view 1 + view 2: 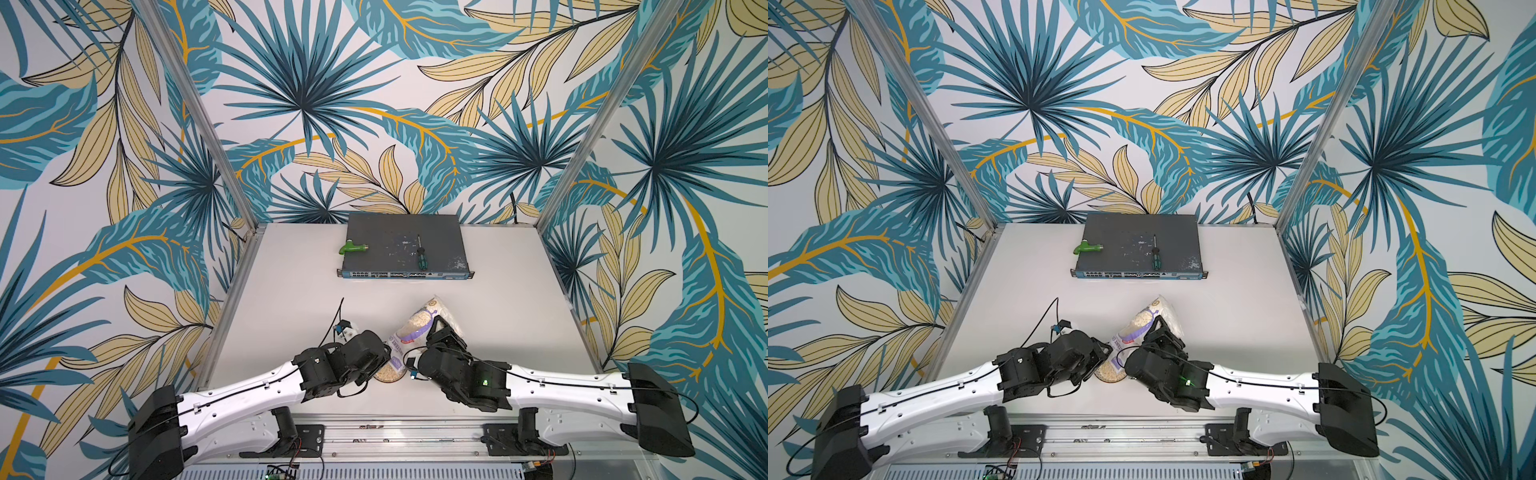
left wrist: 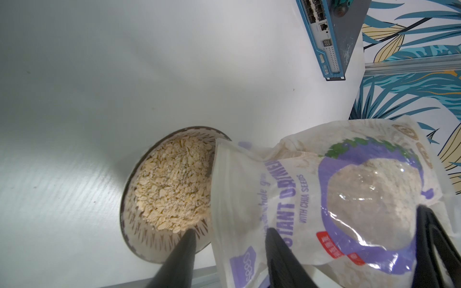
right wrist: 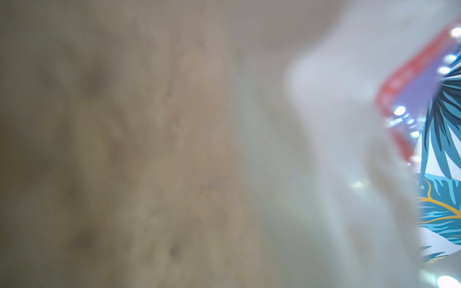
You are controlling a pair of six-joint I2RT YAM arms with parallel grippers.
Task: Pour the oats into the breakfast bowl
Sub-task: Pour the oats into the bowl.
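Note:
The breakfast bowl (image 2: pixel 139 239) stands near the table's front edge and shows in both top views (image 1: pixel 390 374) (image 1: pixel 1109 372) between my two wrists. It holds a heap of pale oats (image 2: pixel 174 184). The clear oats pouch (image 2: pixel 324 199) (image 1: pixel 413 322) (image 1: pixel 1142 324) is tilted with its mouth over the bowl's rim. My right gripper (image 1: pixel 437 323) is shut on the pouch's side, and its fingers (image 2: pixel 429 237) show dark against the pouch. The pouch (image 3: pixel 174 124) blurs out the right wrist view. My left gripper (image 2: pixel 230 234) is open, with one finger over the bowl's wall and the other in front of the pouch.
A grey network switch (image 1: pixel 405 249) lies at the back of the table with a green fitting (image 1: pixel 352 248) and a green-handled screwdriver (image 1: pixel 422 257) on it. A small white and blue camera (image 1: pixel 345 330) with a black cable is mounted on my left wrist.

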